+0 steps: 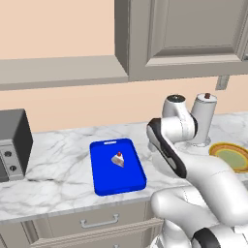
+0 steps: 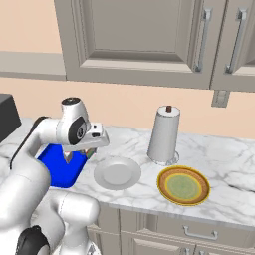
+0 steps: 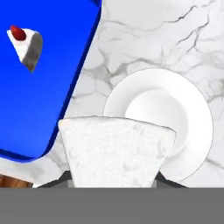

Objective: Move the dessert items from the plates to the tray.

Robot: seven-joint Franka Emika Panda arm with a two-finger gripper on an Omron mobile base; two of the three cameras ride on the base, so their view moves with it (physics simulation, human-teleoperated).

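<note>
I see the blue tray (image 1: 117,167) with the cherry cake (image 1: 118,159) in it | white plate (image 2: 117,173) empty | yellow plate (image 2: 183,186) empty | my tool (image 2: 89,148) clamped on the layered cake (image 3: 116,151), between tray and white plate

Between my jaws sits a cake wedge (image 3: 116,151) whose face toward me is plain white with a faint speckle; from the right base view its edge shows thin green and red bands (image 2: 89,152). Beyond it, off to one side of my jaws, the tray (image 3: 52,87) is a flat, saturated blue, and on it lies the other wedge (image 3: 27,47), white with pinkish-grey sides and a red cherry on top. Just past my jaws on the opposite side is a pale grey-white plate (image 3: 192,118), unpatterned. The counter (image 3: 131,39) is white marble with grey veining. Farther off, the second plate (image 2: 183,185) has a yellow-orange rim and a greenish centre.
</note>
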